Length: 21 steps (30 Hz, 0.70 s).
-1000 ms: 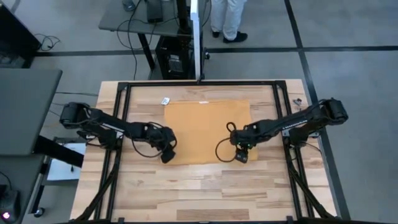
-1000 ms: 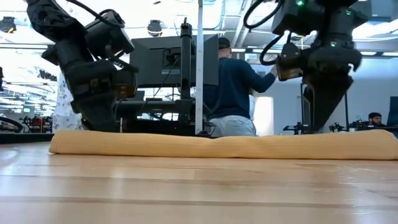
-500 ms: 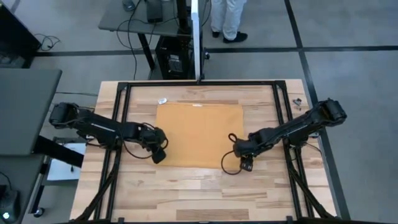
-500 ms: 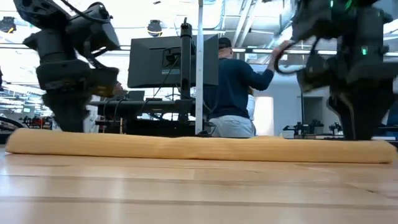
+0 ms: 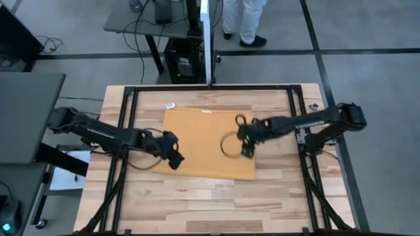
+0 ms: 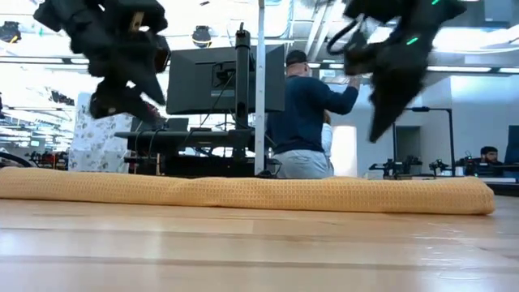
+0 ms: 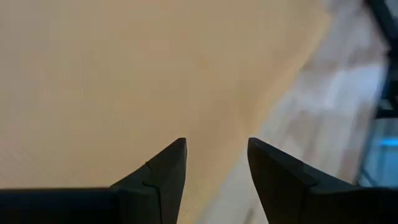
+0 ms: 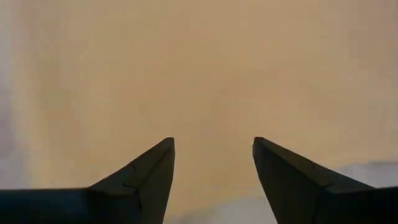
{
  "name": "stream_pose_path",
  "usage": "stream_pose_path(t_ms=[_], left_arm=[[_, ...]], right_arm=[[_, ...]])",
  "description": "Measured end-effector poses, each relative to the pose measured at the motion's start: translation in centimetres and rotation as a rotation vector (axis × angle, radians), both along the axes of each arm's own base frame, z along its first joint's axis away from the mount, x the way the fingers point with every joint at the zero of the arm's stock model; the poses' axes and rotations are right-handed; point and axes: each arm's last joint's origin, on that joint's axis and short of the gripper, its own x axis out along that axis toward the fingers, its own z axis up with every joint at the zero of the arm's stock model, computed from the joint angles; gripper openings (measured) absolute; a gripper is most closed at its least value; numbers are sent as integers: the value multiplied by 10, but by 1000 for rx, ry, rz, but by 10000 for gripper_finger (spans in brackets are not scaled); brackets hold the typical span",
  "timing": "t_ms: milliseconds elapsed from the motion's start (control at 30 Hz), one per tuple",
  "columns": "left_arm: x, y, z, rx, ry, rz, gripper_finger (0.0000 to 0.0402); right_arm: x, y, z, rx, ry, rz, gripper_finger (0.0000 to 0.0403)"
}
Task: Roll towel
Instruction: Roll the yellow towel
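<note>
The towel (image 5: 207,143) lay spread flat on the desk (image 5: 197,203), one broad mustard-orange sheet with its small white tag (image 5: 207,111) at the far edge. In the low view the near edge looked only slightly thick, so no real roll seemed begun; by my judgement nearly the whole task was left.

The left end effector (image 5: 174,159) hung over the towel's near left corner, raised off the cloth in the low view. Its wrist view showed its fingers (image 7: 165,174) spread with nothing between them, towel below and ahead of them, and bare desk off to one side.

The right end effector (image 5: 245,145) hovered above the towel's right half, also lifted clear. Its fingers (image 8: 149,174) stood apart and empty, with cloth filling the view beyond them.

Both would probably need to come down to one edge, pinch it, and turn it over along its length before any rolling could show.
</note>
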Motion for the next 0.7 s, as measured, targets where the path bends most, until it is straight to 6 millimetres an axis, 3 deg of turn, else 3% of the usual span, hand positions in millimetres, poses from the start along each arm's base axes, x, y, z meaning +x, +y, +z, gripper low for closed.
stream_pose_path(t_ms=[200,333,533,700], left_arm=[[8,-29,-48,-50,193,113,155],[13,-34,-65,-57,243,179,155],[11,-32,-70,-3,292,134,155],[1,-22,-70,87,402,88,155]], right_arm=[[-4,-76,-23,-11,59,-212,185],[-9,-102,-44,63,126,-268,182],[-5,-109,-69,123,195,-219,182],[-11,-92,-68,170,298,-190,182]])
